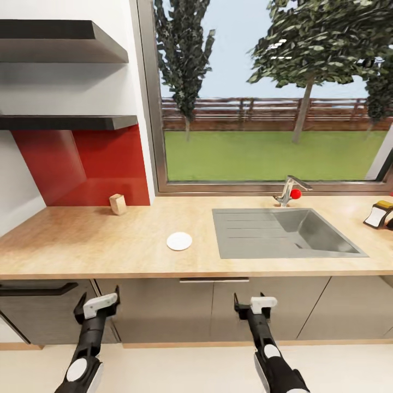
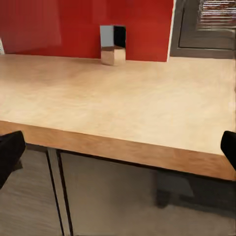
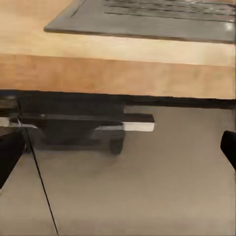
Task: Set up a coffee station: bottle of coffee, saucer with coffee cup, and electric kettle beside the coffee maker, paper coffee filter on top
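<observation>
The saucer [image 1: 179, 240], a small flat white plate with nothing on it, lies on the countertop [image 1: 98, 245] just left of the steel sink [image 1: 284, 232]. My left gripper [image 1: 98, 304] hangs open below the counter's front edge, facing the cabinet fronts; its dark fingertips [image 2: 10, 152] stand wide apart in the left wrist view. My right gripper [image 1: 255, 304] is open too, under the sink, with a fingertip [image 3: 228, 147] showing at the picture's side. Both are well short of the saucer and hold nothing.
A small block [image 1: 117, 204] stands by the red backsplash [image 1: 103, 164], also the block [image 2: 113, 45] in the left wrist view. Two dark shelves [image 1: 65, 121] hang at the upper left. A faucet [image 1: 288, 191] sits behind the sink. A white, yellow-topped object [image 1: 379, 214] is cut off at the right edge. A drawer handle [image 3: 137, 123] is near the right gripper.
</observation>
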